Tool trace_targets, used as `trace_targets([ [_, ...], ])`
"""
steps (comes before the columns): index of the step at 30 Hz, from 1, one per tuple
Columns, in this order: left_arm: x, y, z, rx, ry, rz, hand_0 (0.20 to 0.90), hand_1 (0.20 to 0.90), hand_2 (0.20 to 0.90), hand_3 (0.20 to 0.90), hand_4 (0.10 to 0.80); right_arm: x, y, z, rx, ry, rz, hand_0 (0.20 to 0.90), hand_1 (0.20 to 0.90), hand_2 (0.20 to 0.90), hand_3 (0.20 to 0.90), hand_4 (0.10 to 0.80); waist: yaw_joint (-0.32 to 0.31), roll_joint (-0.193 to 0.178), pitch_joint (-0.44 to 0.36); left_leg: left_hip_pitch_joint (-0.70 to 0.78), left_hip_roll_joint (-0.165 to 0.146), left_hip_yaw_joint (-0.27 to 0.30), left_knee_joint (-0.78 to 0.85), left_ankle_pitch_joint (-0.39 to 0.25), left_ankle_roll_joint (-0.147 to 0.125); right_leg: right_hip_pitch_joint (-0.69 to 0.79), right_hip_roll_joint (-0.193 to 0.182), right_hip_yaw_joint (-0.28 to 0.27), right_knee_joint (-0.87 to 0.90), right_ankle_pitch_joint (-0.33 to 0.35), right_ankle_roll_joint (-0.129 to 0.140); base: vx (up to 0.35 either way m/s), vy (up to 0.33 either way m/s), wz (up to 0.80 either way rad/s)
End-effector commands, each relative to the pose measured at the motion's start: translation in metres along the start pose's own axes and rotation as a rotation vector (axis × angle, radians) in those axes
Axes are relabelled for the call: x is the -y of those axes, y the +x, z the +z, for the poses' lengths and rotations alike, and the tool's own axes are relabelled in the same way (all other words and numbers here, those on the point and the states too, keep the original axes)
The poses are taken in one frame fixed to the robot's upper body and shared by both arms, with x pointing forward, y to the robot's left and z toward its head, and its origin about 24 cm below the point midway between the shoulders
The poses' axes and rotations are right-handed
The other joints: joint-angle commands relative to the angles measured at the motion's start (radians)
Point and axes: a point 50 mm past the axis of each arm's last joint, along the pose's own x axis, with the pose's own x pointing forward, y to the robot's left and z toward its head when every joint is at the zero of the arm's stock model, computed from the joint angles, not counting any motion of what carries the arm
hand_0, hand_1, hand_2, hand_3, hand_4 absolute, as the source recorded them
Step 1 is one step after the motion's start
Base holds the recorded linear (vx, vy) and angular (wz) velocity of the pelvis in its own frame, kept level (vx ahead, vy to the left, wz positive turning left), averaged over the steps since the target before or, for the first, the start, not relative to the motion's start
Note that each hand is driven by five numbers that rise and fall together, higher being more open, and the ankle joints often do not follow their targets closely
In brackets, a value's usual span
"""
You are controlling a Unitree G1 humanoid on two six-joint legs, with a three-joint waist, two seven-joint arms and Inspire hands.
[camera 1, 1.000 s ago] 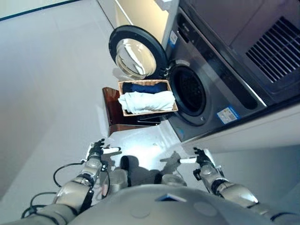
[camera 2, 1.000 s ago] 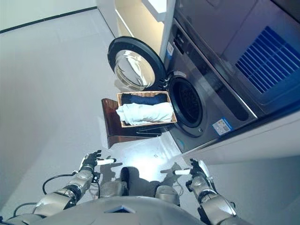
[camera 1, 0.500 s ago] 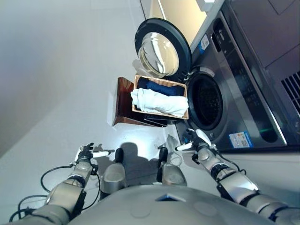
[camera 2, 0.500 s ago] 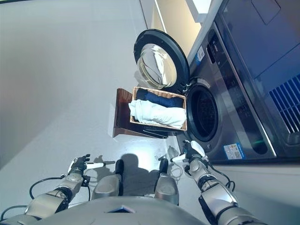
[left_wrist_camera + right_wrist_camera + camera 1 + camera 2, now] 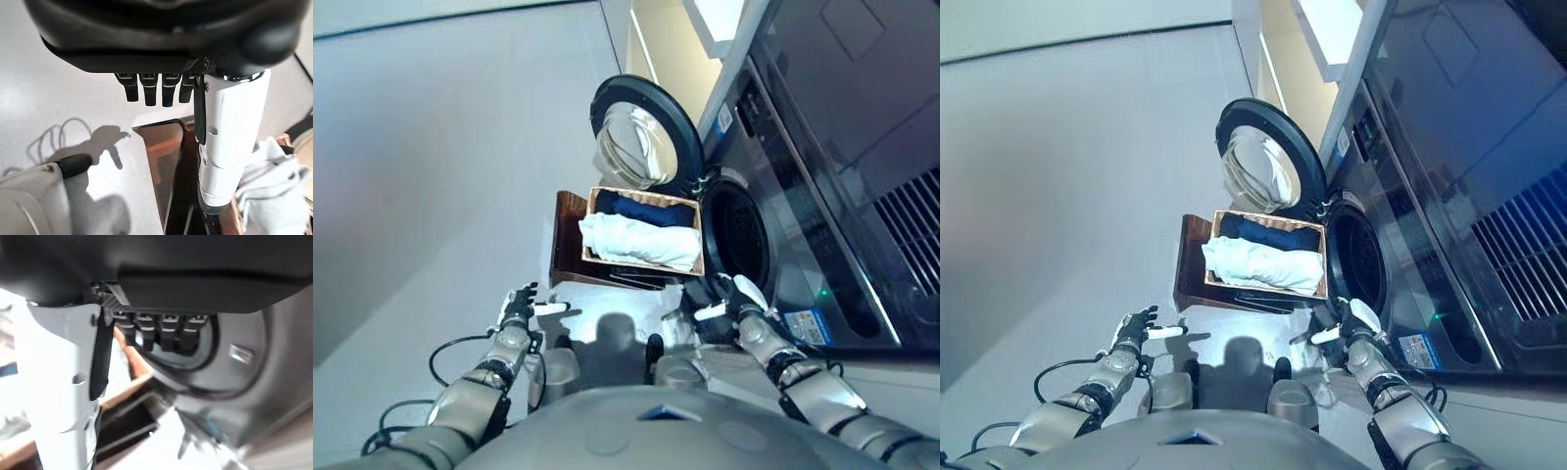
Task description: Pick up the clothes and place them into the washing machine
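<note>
A shallow wicker basket point(image 5: 597, 201) rests on a low dark brown box point(image 5: 567, 235) beside the washing machine point(image 5: 783, 225). It holds a white garment point(image 5: 638, 241) in front and a dark blue garment point(image 5: 644, 208) behind. The machine's round door point(image 5: 641, 137) stands open and the drum opening point(image 5: 739, 250) is dark. My left hand point(image 5: 517, 311) hangs open and empty over the floor, short of the box. My right hand point(image 5: 729, 300) is open and empty, just below the drum opening. The white garment also shows in the left wrist view point(image 5: 271, 186).
Pale floor point(image 5: 431, 196) spreads to the left of the box and machine. A tall cream panel point(image 5: 671, 44) stands behind the open door. A second appliance with a vent grille point(image 5: 911, 220) sits above the machine at the right.
The camera has shifted. My left hand has risen toward the box. My right hand has edged closer to the drum opening. Basket and clothes are unmoved.
</note>
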Motion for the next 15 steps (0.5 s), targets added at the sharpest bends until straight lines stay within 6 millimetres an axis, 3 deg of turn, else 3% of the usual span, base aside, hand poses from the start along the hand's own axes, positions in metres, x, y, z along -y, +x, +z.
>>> trace_targets([
  [1, -0.021, 0.004, 0.008, 0.038, 0.032, 0.073, 0.900, 0.900, 0.900, 0.900, 0.800, 0.039, 0.010, 0.036, 0.174, -0.031, -0.130, 0.900, 0.900, 0.900, 0.900, 0.800, 0.014, -0.037, -0.006, -0.005, -0.019, 0.023, -0.037, 0.035, 0.044, 0.054, -0.008, 0.032, 0.010, -0.065, 0.066, 0.103, 0.112, -0.60],
  [5, -0.037, 0.006, 0.012, 0.067, 0.056, 0.115, 0.900, 0.900, 0.900, 0.900, 0.800, 0.058, 0.010, 0.069, 0.325, -0.122, -0.182, 0.900, 0.900, 0.900, 0.900, 0.800, 0.023, -0.041, 0.004, 0.025, -0.030, 0.073, -0.059, 0.025, 0.064, 0.020, -0.027, 0.049, 0.074, -0.071, 0.078, 0.033, 0.117, -0.37],
  [7, -0.049, 0.007, 0.019, 0.092, 0.037, 0.158, 0.900, 0.900, 0.900, 0.900, 0.800, 0.074, 0.009, 0.097, 0.433, -0.157, -0.226, 0.900, 0.900, 0.900, 0.900, 0.800, 0.028, -0.041, 0.037, 0.020, -0.019, 0.105, -0.069, 0.034, 0.067, -0.053, -0.009, 0.042, 0.142, -0.069, 0.079, -0.152, 0.083, -0.41],
  [9, -0.054, 0.008, 0.021, 0.093, 0.042, 0.177, 0.900, 0.900, 0.900, 0.900, 0.800, 0.084, 0.008, 0.112, 0.484, -0.186, -0.253, 0.900, 0.900, 0.900, 0.900, 0.800, 0.033, -0.046, 0.036, 0.008, -0.024, 0.116, -0.086, 0.046, 0.065, -0.070, -0.007, 0.025, 0.126, -0.062, 0.079, -0.064, 0.039, -0.67],
  [15, -0.041, 0.005, 0.006, 0.041, 0.016, 0.148, 0.900, 0.900, 0.900, 0.900, 0.800, 0.090, 0.002, 0.120, 0.555, -0.327, -0.238, 0.900, 0.900, 0.900, 0.900, 0.800, 0.037, -0.058, -0.006, 0.068, -0.023, 0.114, -0.087, 0.017, 0.062, 0.006, -0.007, 0.007, 0.070, -0.060, 0.075, 0.123, -0.005, -0.05],
])
